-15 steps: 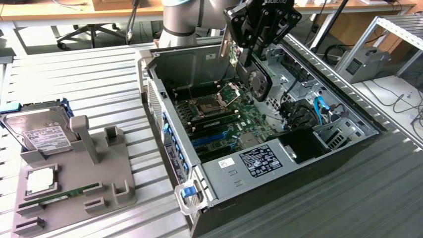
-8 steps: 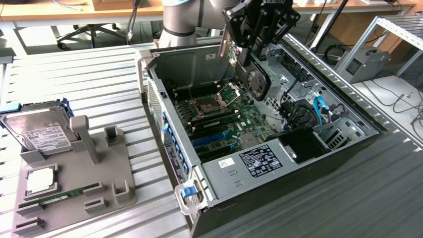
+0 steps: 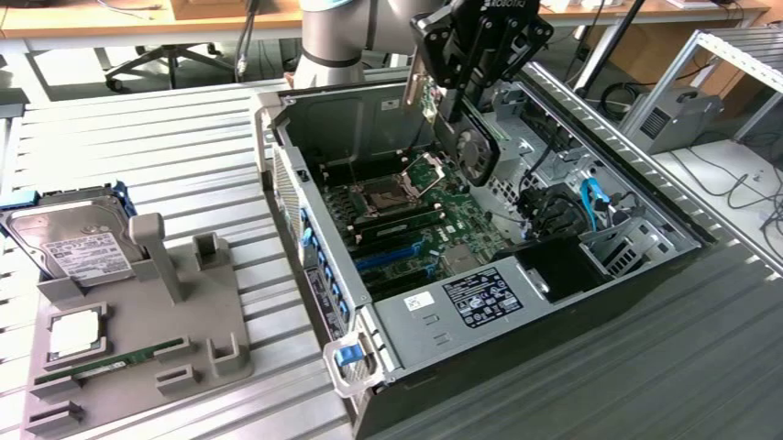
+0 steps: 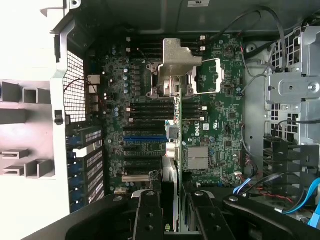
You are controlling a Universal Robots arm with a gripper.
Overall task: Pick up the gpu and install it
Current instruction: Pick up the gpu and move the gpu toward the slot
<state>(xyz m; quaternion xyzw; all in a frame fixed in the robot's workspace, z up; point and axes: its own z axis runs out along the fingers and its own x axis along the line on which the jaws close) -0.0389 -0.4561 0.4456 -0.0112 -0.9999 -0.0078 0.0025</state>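
Gripper (image 3: 463,87): upper centre of the exterior view, above the open case (image 3: 410,325); fingers (image 4: 148,215) pinching the gpu (image 3: 474,154).
Gpu: held on edge, fan side toward the frame's left, hanging over the motherboard (image 3: 463,229); contact with a slot cannot be told.
Tray (image 3: 183,321): lower left, carrying hard drive (image 3: 80,252) and RAM stick (image 3: 110,364).

the gpu (image 3: 475,152) hangs on edge over the open computer case (image 3: 289,188), clamped in the tool (image 3: 457,105). its green board stands nearly upright, and the black round fan cooler faces the exterior view's left. in the wrist view the gpu (image 4: 174,167) shows edge-on as a thin strip above the motherboard (image 4: 212,137), not seated in a slot.
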